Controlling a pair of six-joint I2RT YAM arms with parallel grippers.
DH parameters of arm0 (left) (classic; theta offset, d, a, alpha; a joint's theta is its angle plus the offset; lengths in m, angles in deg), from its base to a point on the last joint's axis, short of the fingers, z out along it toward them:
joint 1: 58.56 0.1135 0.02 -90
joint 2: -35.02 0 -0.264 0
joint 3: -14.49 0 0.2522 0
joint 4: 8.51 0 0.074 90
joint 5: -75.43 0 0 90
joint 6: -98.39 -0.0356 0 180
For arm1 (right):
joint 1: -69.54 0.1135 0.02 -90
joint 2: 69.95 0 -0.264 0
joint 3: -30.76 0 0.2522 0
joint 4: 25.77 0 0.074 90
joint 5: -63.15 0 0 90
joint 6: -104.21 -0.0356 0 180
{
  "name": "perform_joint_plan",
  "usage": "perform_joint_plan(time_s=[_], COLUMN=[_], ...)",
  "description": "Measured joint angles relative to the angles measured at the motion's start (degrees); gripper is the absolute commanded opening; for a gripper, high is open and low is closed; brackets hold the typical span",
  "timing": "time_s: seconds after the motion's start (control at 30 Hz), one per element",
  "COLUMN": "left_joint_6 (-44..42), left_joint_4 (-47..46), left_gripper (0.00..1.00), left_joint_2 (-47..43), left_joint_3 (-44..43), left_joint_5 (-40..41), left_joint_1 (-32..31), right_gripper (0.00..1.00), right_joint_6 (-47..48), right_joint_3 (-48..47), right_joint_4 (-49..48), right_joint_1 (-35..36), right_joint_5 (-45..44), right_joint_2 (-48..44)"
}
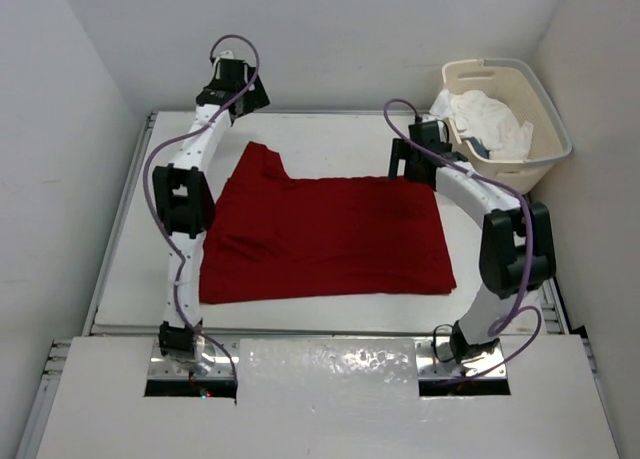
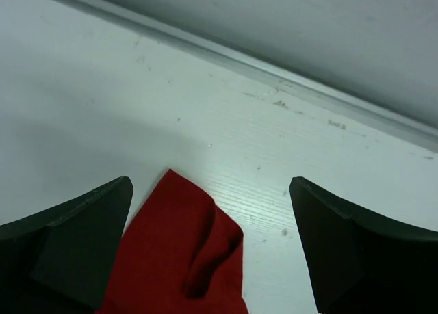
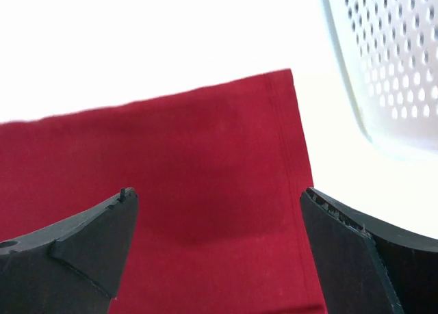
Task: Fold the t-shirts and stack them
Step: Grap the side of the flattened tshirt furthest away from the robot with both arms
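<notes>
Lying spread flat at the middle of the white table point(image 1: 330, 144): one deep red t-shirt point(image 1: 330, 239), a sleeve reaching toward the far left corner. Left gripper point(image 2: 211, 185) — fingers wide apart, empty, poised over that sleeve's tip. Right gripper point(image 3: 219, 193) — fingers released, holding nothing, above the shirt's far right corner, just beside the cream basket point(image 1: 548, 104). White t-shirt point(image 1: 490, 119): crumpled inside the basket, at the far right.
</notes>
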Motion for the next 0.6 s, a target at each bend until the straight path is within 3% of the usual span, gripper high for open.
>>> perform_joint_plan(time_s=[0.07,0.27,0.6], left_joint_6=[-1.6,-2.5,-2.3], left_joint_4=[-0.4,-2.3,-4.1], left_gripper=[1.0,0.99,0.84], left_joint_2=[5.2,8.0,13.7], left_joint_3=[-4.6,-1.0,-2.1], left_joint_5=[-0.6,-2.9,-1.1], left_joint_1=[0.0,0.0,0.0], right_gripper=[0.99,0.99,0.99], right_joint_6=[0.3,1.5,2.1], right_joint_3=[-2.7,-8.8,-10.8], right_joint_4=[0.0,-0.4,-0.6], right_joint_1=[-0.1,-1.2,-2.8], right_joint_5=[-0.5,-1.7,-1.9], right_joint_2=[2.5,8.5,12.2])
